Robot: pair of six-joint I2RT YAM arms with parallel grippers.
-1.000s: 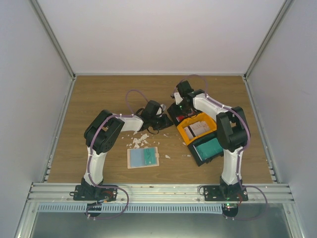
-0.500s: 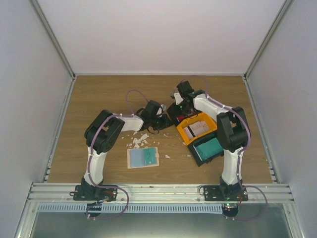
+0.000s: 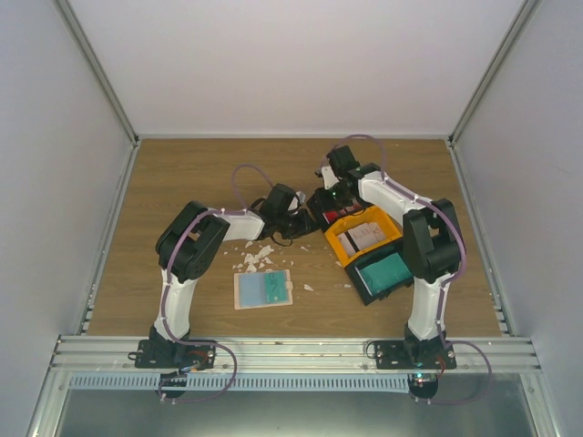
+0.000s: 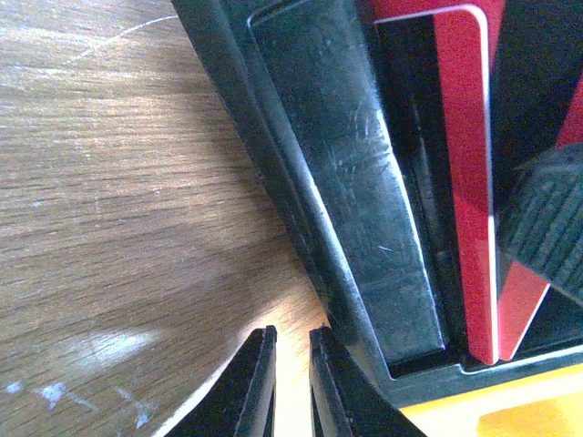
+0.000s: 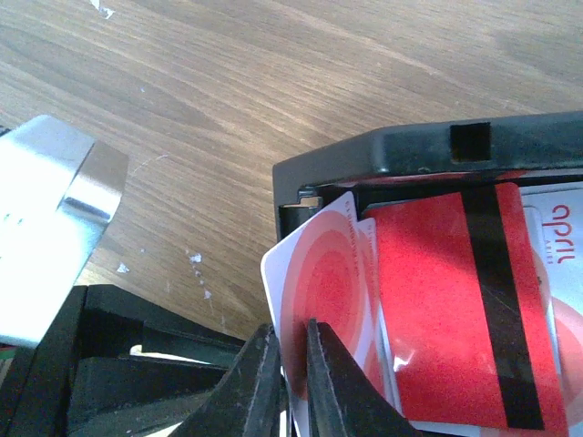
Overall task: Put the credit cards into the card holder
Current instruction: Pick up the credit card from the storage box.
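Several credit cards (image 5: 455, 300) lie stacked in a black bin (image 5: 410, 150) at the middle of the table (image 3: 182, 182). They are red ones with a dark stripe, with pale ones beneath. The right gripper (image 5: 291, 364) reaches in over the bin's corner, its claw pinched on the edge of the top red-ringed card (image 5: 319, 273). That card is tilted up off the pile, probably so that only one thin card comes away.

The left gripper (image 4: 290, 382) sits low on the wood just outside the same bin. Its fingers are drawn almost together, with a sliver of table showing between them and nothing held. It looks placed to brace the bin against sliding, though its wrist view is too close to show whether a finger actually touches the wall.

The card holder (image 3: 262, 289) lies open and flat near the left arm, well apart from the bins, with its pale inside facing up. White scraps (image 3: 257, 257) are scattered between it and the grippers. Beside the right arm sit a yellow bin (image 3: 337, 244) of pale cards and a second black bin (image 3: 360, 284) with a teal card (image 3: 384, 270). The left gripper and some of the scraps lie on or near the shortest path from the pinched card to the holder.
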